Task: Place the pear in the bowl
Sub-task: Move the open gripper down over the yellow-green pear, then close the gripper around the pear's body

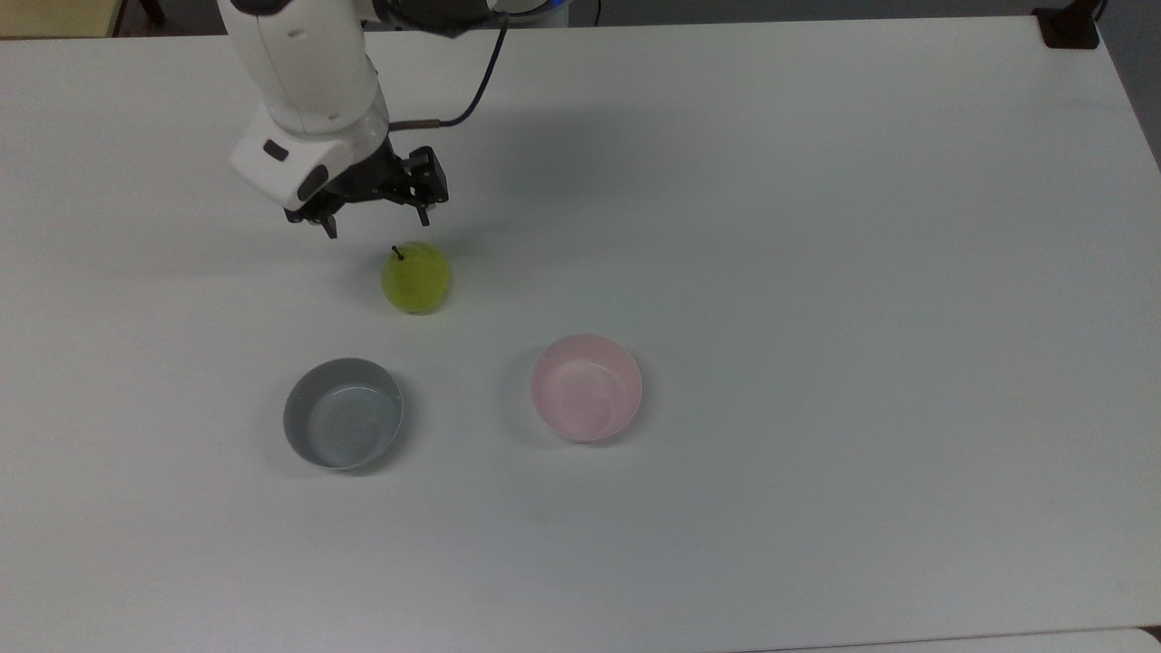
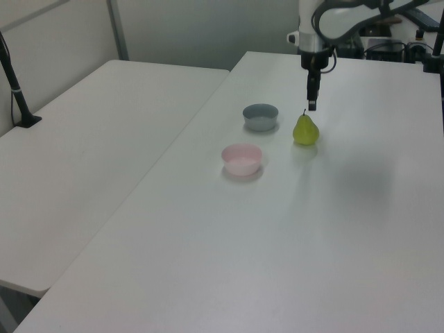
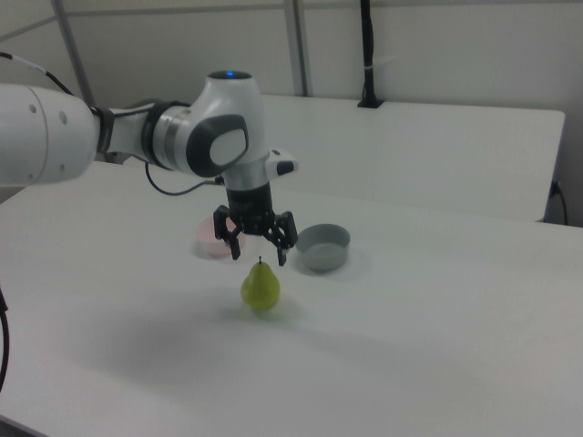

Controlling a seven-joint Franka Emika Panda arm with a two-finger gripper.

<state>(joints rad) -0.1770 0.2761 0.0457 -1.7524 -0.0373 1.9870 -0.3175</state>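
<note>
Pear (image 1: pixel 415 278), glossy, rounded, yellow-green

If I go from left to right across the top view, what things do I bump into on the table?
Grey bowl → pear → pink bowl.

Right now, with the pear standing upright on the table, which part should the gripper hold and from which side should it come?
Grip the pear across its wide lower body, coming straight down from above. It stands upright, stem up, and the open gripper already hangs just over it. The narrow neck and thin stem probably offer less hold.
</note>
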